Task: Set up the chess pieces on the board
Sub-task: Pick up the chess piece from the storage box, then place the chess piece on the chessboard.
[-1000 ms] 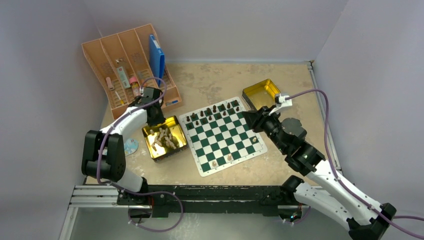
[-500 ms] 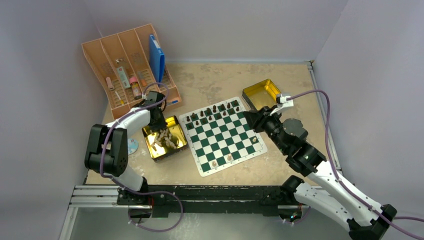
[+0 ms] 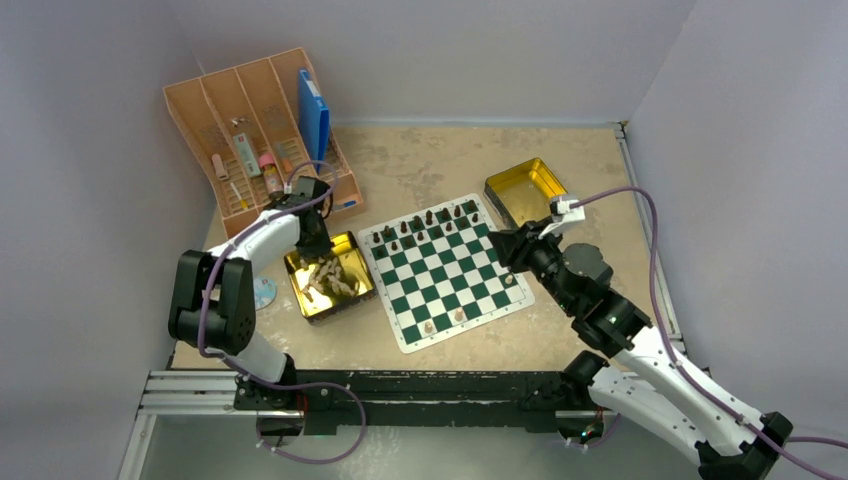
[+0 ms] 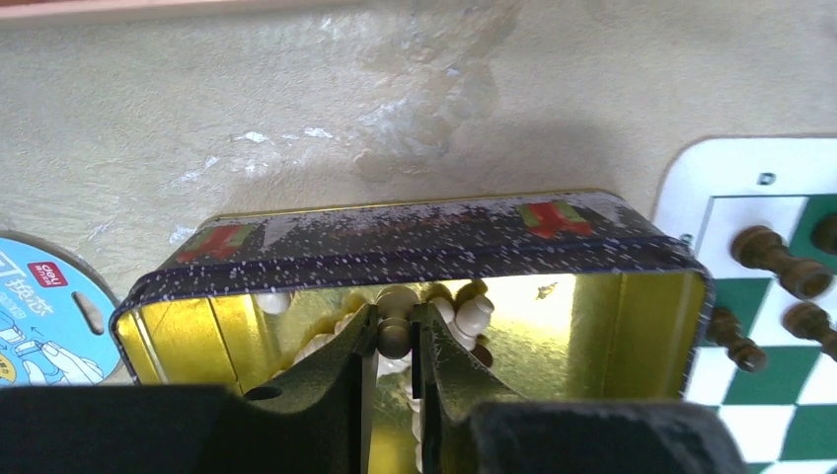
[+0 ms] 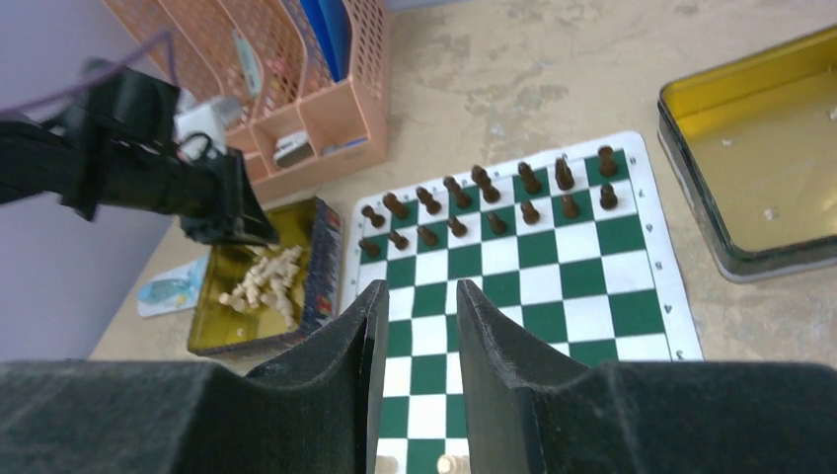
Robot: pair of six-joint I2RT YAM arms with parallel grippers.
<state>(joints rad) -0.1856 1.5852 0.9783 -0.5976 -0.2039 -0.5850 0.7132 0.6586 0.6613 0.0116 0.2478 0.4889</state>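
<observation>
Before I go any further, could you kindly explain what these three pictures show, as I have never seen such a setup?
These are two robot arms bolted at a table's near edge. One picture looks down from above. The other two come from a camera on each wrist. On the table lie a green-and-white board with dark pieces in its two far rows, a tin of light pieces, a second tin and an orange rack. The left fingers reach into the first tin and pinch one light piece. The right fingers hover open by the board's edge, holding nothing.
</observation>
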